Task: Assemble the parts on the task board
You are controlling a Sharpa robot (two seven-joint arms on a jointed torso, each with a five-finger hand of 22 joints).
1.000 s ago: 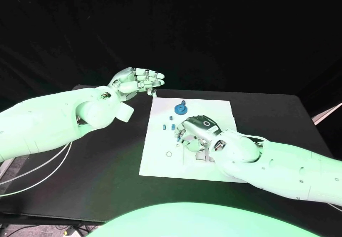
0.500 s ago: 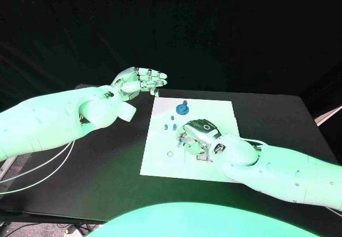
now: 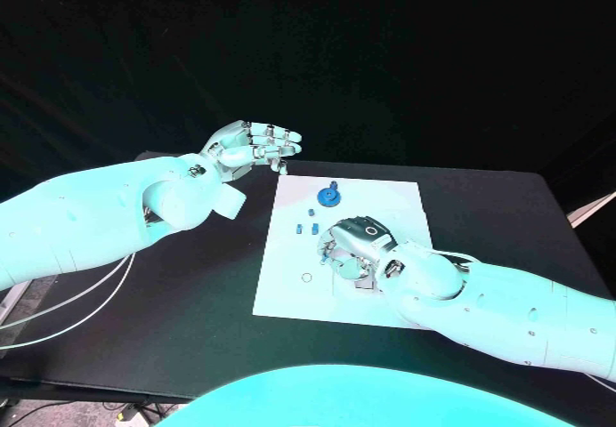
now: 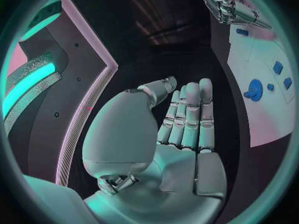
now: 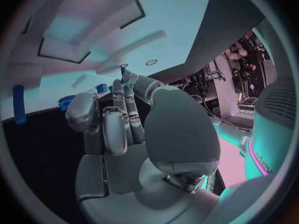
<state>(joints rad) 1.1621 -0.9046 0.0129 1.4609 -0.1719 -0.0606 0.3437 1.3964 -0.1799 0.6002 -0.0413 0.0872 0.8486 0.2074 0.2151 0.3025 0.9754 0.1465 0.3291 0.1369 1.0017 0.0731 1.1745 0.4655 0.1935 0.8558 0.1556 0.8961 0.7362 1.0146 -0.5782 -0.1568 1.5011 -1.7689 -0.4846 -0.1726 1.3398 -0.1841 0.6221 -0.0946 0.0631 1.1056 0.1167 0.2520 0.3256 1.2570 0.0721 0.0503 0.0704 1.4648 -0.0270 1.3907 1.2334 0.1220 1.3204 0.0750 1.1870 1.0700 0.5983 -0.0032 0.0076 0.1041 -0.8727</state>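
The white task board lies mid-table. On its far part sit a blue gear and small blue parts. My right hand is above the board's middle, fingers pointing at the surface. In the right wrist view its thumb and a fingertip meet on a small blue part above the board. My left hand hovers above the board's far left corner, fingers loosely bent and holding nothing. The left wrist view shows the gear beyond its palm.
A small ring mark shows on the board left of my right hand. Black table surrounds the board, with cables hanging at its left edge. A blue cylinder stands off to the side in the right wrist view.
My left hand has stayed still. My right hand has stayed over the same spot of the board, its fingers shifting only a little.
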